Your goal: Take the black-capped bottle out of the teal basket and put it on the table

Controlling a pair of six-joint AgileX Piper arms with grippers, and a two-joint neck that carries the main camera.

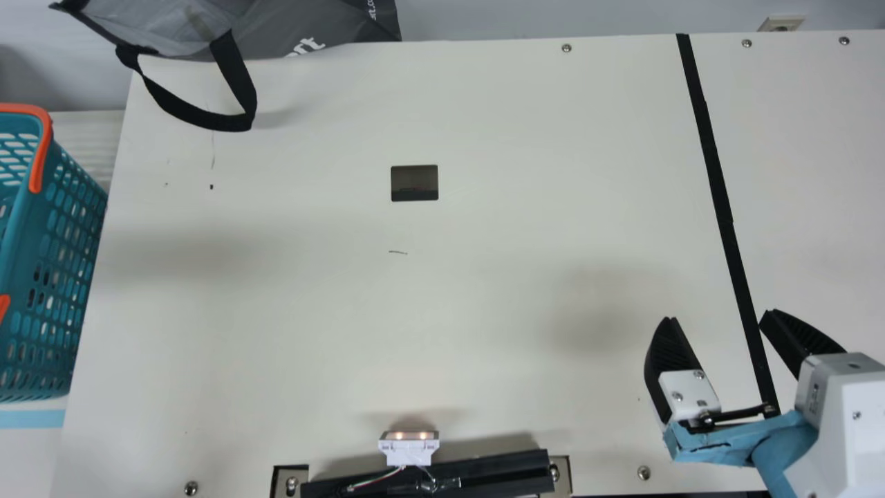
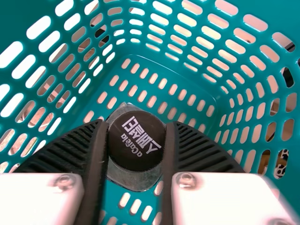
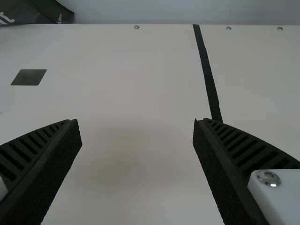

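The black-capped bottle [image 2: 126, 179] is inside the teal basket [image 1: 26, 214], clamped at its cap [image 2: 136, 158] between the left claw's [image 2: 137, 123] fingers. The cream table [image 1: 484, 277] stretches ahead and leftward of the right claw [image 1: 720, 316], fingers well apart. Slotted basket walls surround the left claw, just beside the table's edge. Leftward beyond the right claw, the grey bag [image 1: 332, 28] bears pale print; white lettering [image 2: 140, 136] marks the cap. The cap hides much of the bottle; basket and bag are cut off in the main view.

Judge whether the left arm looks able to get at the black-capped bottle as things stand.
Likely yes: the left claw is inside the teal basket, its fingers against opposite sides of the black-capped bottle, and nothing covers its cap.
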